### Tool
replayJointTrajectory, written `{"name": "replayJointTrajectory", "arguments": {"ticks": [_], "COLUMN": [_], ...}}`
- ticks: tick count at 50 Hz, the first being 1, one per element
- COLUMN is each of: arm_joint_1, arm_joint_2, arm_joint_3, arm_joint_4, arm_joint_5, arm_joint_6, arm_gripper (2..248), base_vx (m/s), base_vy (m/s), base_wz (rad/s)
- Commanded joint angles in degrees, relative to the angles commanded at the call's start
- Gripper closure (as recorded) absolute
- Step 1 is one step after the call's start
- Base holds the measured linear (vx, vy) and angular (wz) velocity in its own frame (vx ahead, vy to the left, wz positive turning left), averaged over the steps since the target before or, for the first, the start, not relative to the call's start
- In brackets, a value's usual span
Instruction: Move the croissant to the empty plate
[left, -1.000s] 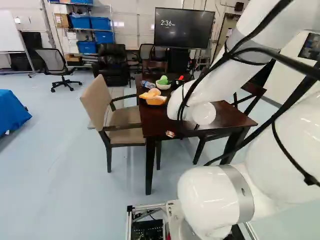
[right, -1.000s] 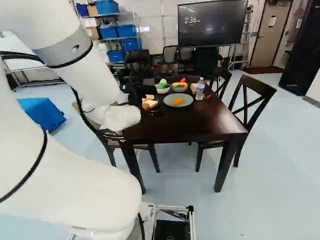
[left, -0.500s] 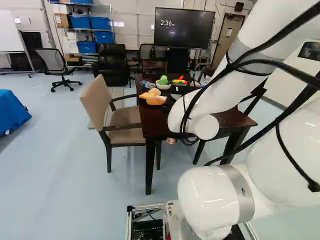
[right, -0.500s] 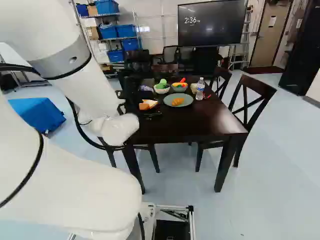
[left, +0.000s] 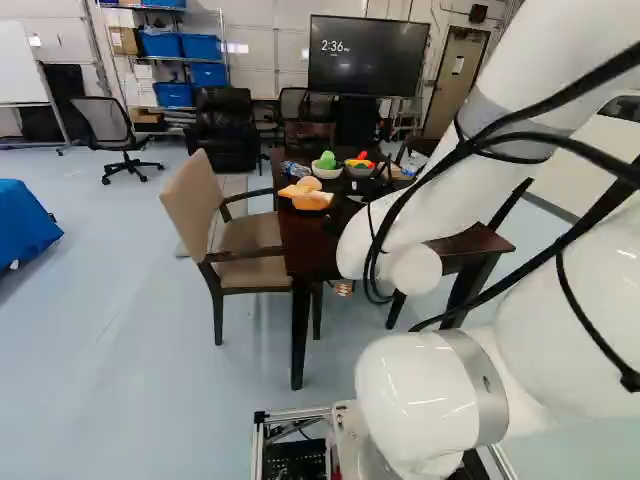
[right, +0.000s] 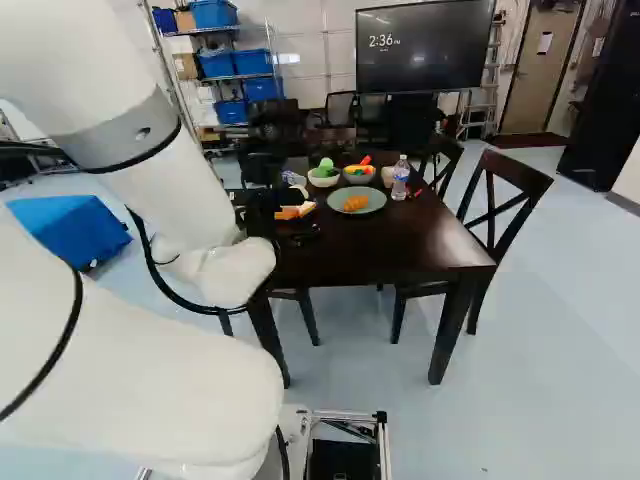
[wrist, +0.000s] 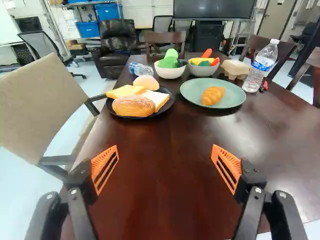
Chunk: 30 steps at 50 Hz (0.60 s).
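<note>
My black gripper (right: 264, 212) is over the near left part of the table in the right base view, partly hidden by the arm. Seen from the wrist, the gripper (wrist: 165, 167) stands wide open, orange pads apart, with only bare tabletop between them. Ahead of it and toward the right finger's side, the croissant (wrist: 213, 95) lies on a green plate (wrist: 190, 91). A black plate (wrist: 171, 103) to the left of that holds a bread roll (wrist: 133, 106), bread slices (wrist: 126, 91) and a round bun (wrist: 146, 82). No plate without food shows.
Behind the plates stand a white bowl (wrist: 170, 72) and a grey bowl (wrist: 202, 70) with toy produce. A water bottle (wrist: 261, 66) stands beside the green plate, another bottle (wrist: 140, 69) lies behind the bun. A beige chair (wrist: 42, 107) flanks the dark table (wrist: 165, 210).
The forearm has swung a little leftward and lower in the right base view, the gripper shifting with it. In the left base view the grey bowl has come out from behind the arm. The base stays put.
</note>
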Motion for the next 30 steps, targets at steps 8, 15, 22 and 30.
{"name": "replayJointTrajectory", "arguments": {"ticks": [8, 15, 22, 30], "arm_joint_1": [0.01, 0.02, 0.02, 0.02], "arm_joint_2": [0.1, 0.12, 0.12, 0.12], "arm_joint_3": [0.35, 0.44, 0.44, 0.44], "arm_joint_4": [-0.19, -0.24, -0.24, -0.24], "arm_joint_5": [0.57, 0.72, 0.72, 0.72], "arm_joint_6": [0.0, 0.0, 0.0, 0.0], "arm_gripper": [3, 3, 3, 3], "base_vx": [0.0, 0.0, 0.0, 0.0], "base_vy": [0.0, 0.0, 0.0, 0.0], "base_wz": [0.0, 0.0, 0.0, 0.0]}}
